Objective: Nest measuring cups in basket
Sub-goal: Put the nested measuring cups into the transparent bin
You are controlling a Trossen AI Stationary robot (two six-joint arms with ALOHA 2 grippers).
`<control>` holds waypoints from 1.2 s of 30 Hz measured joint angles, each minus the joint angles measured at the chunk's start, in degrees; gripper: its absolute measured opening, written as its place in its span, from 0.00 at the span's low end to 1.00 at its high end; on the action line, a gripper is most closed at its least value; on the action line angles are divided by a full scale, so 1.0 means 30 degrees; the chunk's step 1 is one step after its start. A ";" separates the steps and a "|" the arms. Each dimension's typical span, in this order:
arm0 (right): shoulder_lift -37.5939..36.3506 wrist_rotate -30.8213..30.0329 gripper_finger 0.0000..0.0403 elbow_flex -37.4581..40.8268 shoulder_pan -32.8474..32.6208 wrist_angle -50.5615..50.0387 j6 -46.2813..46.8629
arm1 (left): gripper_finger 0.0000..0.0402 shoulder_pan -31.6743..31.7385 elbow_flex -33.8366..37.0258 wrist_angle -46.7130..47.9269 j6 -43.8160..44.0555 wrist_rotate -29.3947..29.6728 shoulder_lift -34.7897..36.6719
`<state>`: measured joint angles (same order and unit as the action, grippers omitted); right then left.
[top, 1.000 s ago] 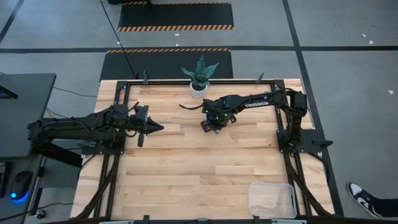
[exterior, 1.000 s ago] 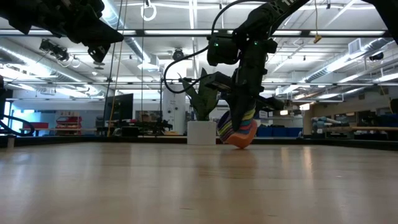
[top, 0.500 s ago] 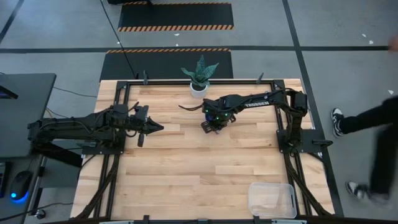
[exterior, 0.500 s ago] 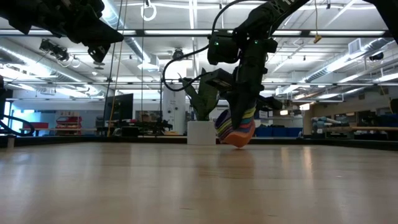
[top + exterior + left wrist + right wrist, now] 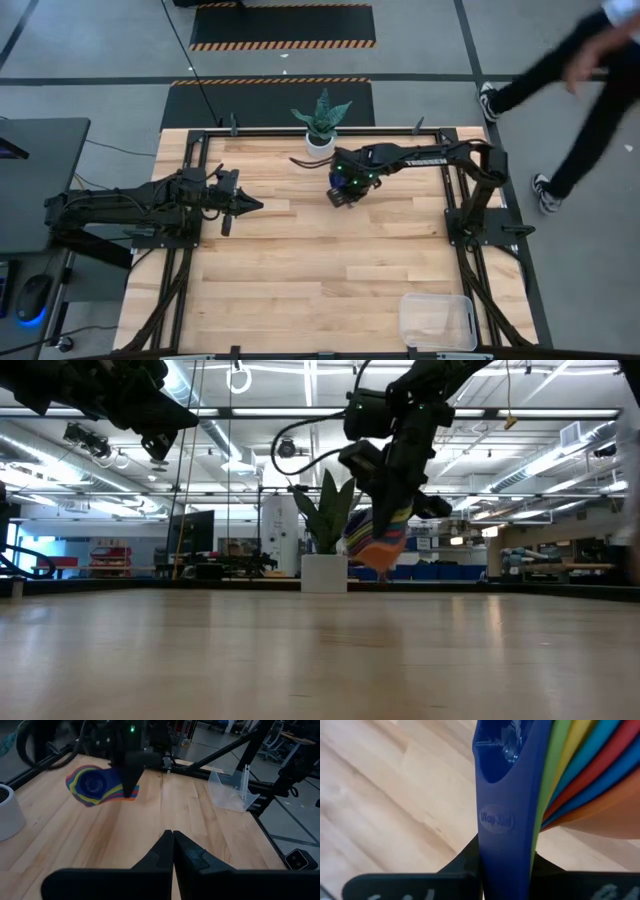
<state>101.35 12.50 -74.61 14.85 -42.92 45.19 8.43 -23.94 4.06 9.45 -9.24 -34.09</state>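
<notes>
Two dark arms, white TROSSEN lettering, green LED, looping black cable.

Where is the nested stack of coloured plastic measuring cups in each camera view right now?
High view: barely visible under the right tool, upper middle of the wooden table.
Low view: stack of coloured plastic measuring cups hangs centre-right, clear of the tabletop.
Left wrist view: upper left, beneath the right arm.
Right wrist view: fills the frame, navy handle between the fingers.
Shared landmark: white plant pot; absent from the right wrist view.
</notes>
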 joint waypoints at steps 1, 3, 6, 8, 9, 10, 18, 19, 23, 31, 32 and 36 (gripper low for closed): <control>-0.0181 0.0145 0.14 0.0000 0.0008 -0.0081 -0.0091 | 0.03 0.0000 0.0000 -0.0002 0.0000 -0.0005 0.0000; -0.0549 0.0291 0.14 0.0000 0.0001 -0.0330 -0.0148 | 0.03 0.0007 0.0000 0.0001 0.0000 -0.0004 0.0000; -0.1223 0.0394 0.14 0.0000 -0.0007 -0.0778 -0.0459 | 0.03 0.0007 0.0000 0.0002 0.0004 -0.0002 0.0000; -0.1724 0.0399 0.14 0.0000 -0.0007 -0.1164 -0.0624 | 0.03 0.0000 0.0000 -0.0002 0.0000 -0.0005 0.0000; -0.1995 0.0420 0.14 0.0000 -0.0007 -0.1410 -0.0726 | 0.03 0.0001 0.0000 0.0005 0.0000 -0.0005 0.0000; -0.2276 0.0427 0.14 0.0000 -0.0007 -0.1571 -0.0827 | 0.03 0.0007 0.0000 -0.0002 0.0000 0.0002 0.0000; -0.5063 0.0404 0.14 -0.0007 -0.0087 -0.3100 -0.2186 | 0.03 0.0007 0.0000 -0.0002 0.0000 -0.0005 0.0000; -0.5455 0.0335 0.14 -0.0007 -0.0147 -0.3337 -0.2364 | 0.03 0.0001 0.0006 0.0005 0.0000 -0.0005 0.0000; -0.6866 0.0035 0.14 -0.0007 -0.0397 -0.4379 -0.3398 | 0.03 0.0004 0.0000 0.0004 0.0000 0.0000 0.0000; -0.9060 -0.0135 0.14 -0.0007 -0.1495 -0.6712 -0.5581 | 0.03 0.0007 0.0003 0.0002 0.0000 -0.0004 -0.0001; -0.9283 -0.0043 0.14 -0.0007 -0.1678 -0.7002 -0.5836 | 0.03 0.0007 0.0005 0.0003 0.0000 -0.0005 0.0000; -1.0088 0.0741 0.14 -0.0007 -0.2426 -0.7948 -0.7080 | 0.03 0.0004 0.0000 -0.0001 0.0000 -0.0005 0.0000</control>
<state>71.09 14.72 -74.63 7.57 -66.77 23.95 8.44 -23.94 4.06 9.45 -9.26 -34.09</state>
